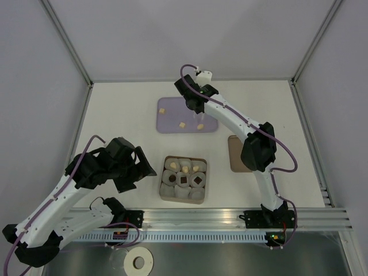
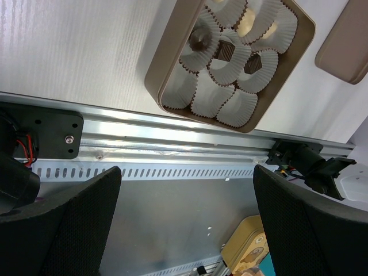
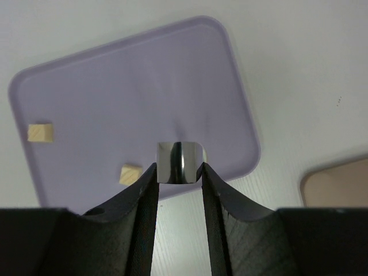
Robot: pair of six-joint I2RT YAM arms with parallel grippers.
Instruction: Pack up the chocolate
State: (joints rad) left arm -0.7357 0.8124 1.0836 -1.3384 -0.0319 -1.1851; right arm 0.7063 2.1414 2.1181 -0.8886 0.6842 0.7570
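Three pale cream chocolate pieces (image 1: 181, 124) lie on a lavender tray (image 1: 172, 129); the right wrist view shows two of them (image 3: 130, 173) on that tray (image 3: 115, 86). The tan box (image 1: 163, 192) holds white paper cups, with three cream pieces (image 1: 185, 168) and three dark ones (image 1: 184, 179) in them. The left wrist view shows the dark pieces (image 2: 226, 53) too. My right gripper (image 1: 199, 115) hovers over the tray's near right part. It (image 3: 179, 169) is part open around a small shiny metal piece (image 3: 180, 161). My left gripper (image 1: 144, 169) is open and empty left of the box (image 2: 187, 218).
A flat brown lid (image 1: 236, 152) lies right of the box and shows in the right wrist view (image 3: 336, 184). The aluminium rail (image 1: 201, 215) runs along the near edge. A white tape roll (image 1: 138, 262) and a yellow tin (image 2: 247, 253) lie below the table.
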